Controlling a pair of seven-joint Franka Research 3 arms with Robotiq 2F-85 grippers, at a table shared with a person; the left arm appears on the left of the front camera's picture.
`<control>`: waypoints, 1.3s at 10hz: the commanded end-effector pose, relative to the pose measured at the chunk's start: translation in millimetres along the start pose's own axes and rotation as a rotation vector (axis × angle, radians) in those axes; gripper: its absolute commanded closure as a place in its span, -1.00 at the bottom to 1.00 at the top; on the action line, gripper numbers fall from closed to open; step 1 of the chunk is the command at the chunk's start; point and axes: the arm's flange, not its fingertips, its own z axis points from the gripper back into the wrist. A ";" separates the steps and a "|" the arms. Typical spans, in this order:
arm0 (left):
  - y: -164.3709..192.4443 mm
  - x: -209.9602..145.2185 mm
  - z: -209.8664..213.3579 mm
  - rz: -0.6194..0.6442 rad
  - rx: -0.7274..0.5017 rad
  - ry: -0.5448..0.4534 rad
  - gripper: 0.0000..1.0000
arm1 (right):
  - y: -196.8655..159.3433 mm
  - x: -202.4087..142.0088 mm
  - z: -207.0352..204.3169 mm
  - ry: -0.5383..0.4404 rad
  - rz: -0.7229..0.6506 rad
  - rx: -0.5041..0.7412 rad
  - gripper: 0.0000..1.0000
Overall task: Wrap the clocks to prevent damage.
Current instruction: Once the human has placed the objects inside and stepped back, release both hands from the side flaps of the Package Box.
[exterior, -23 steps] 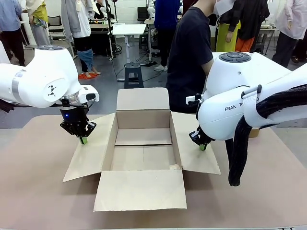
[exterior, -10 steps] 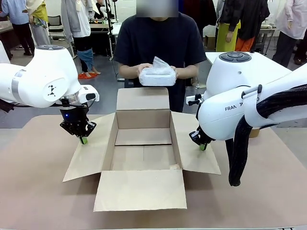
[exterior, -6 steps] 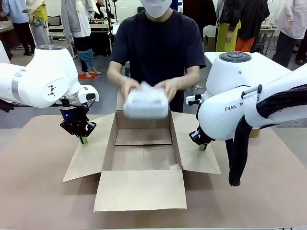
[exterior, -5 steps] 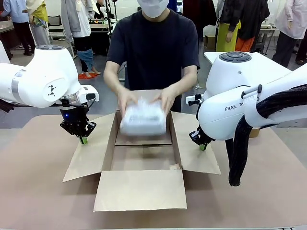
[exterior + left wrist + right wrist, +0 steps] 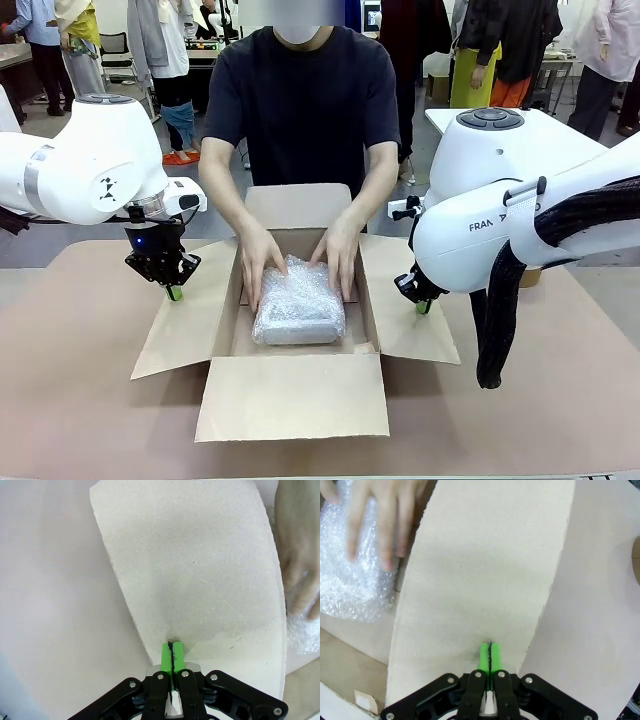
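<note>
Bundle [image 5: 298,313] in bubble wrap lies flat in the box [image 5: 290,400], long axis toward the person [image 5: 300,110]; both jaws clenched empty.

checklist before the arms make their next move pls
1. Left tool shut, tip pressing on the left flap: ok.
2. Right tool shut, tip pressing on the right flap: ok.
3. Bundle down inside the box: ok.
4. Person out of the box: not ok, one hand and the other hand rest on the bundle.
5. Clock fully covered: cannot tell, the bubble wrap hides what is inside.
</note>
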 end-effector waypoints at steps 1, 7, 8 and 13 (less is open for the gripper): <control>0.0 -0.4 -0.3 -0.003 0.003 0.002 0.99 | 1.8 -1.1 -1.7 0.005 -0.010 -0.017 0.98; 16.6 -8.3 78.3 -0.434 -0.047 -0.153 0.99 | -6.0 -3.7 73.4 -0.048 0.312 -0.092 0.98; 27.5 -9.7 106.8 -0.521 -0.071 -0.161 0.99 | -13.0 -7.8 115.2 -0.014 0.324 -0.172 0.98; 64.7 -44.9 196.3 -1.003 0.059 -0.044 0.99 | -42.5 -24.9 228.5 0.080 0.800 -0.130 0.98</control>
